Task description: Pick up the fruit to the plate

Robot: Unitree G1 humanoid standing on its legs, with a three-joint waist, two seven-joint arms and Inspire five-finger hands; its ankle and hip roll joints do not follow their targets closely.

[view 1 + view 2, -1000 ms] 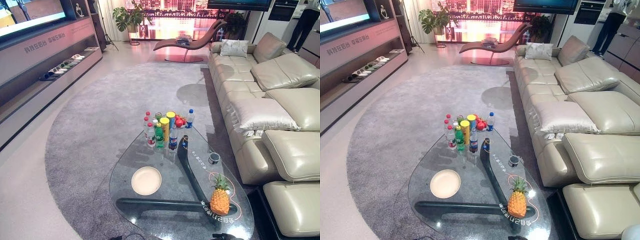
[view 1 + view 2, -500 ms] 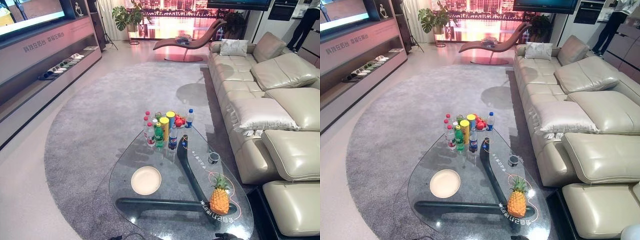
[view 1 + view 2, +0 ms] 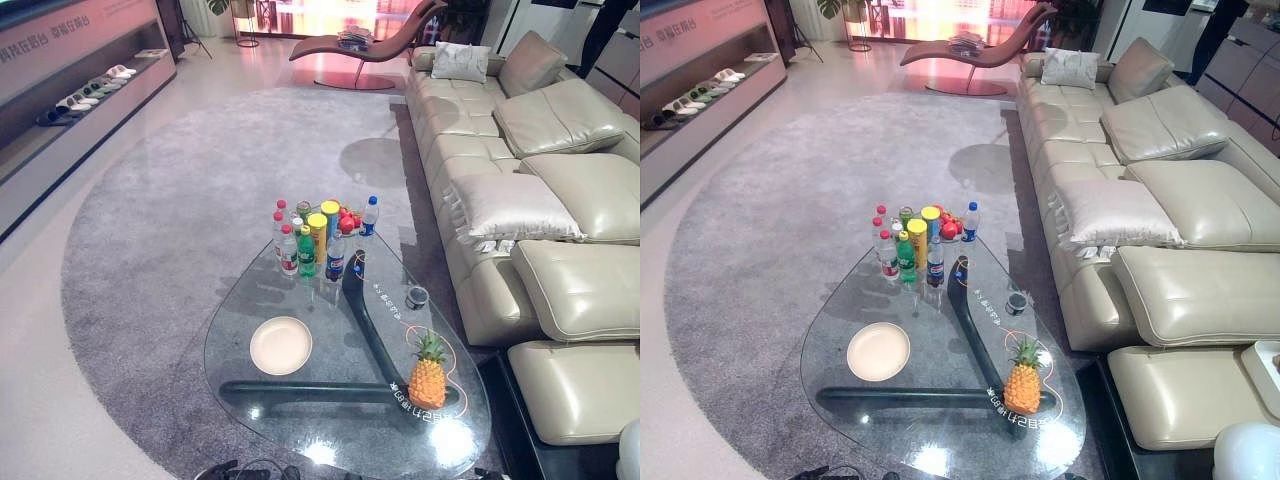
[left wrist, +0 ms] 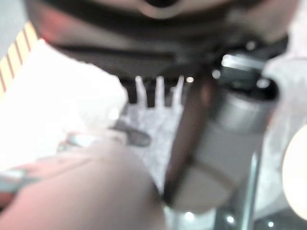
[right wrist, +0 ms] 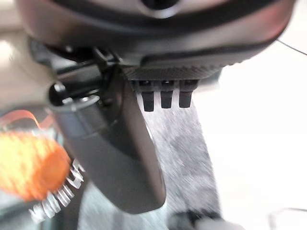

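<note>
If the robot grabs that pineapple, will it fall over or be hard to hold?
The pineapple stands upright on the smooth glass table, so a sideways nudge could probably tip or slide it. Its bumpy skin should grip well, and it looks small enough for one hand, likely not heavy.

left hand (image 4: 211, 139), right hand (image 5: 115, 143), seemingly relaxed, empty

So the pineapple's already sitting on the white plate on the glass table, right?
Not quite. The pineapple stands on the bare glass table, well apart from the white plate, which is empty. The left eye view shows it.
</note>
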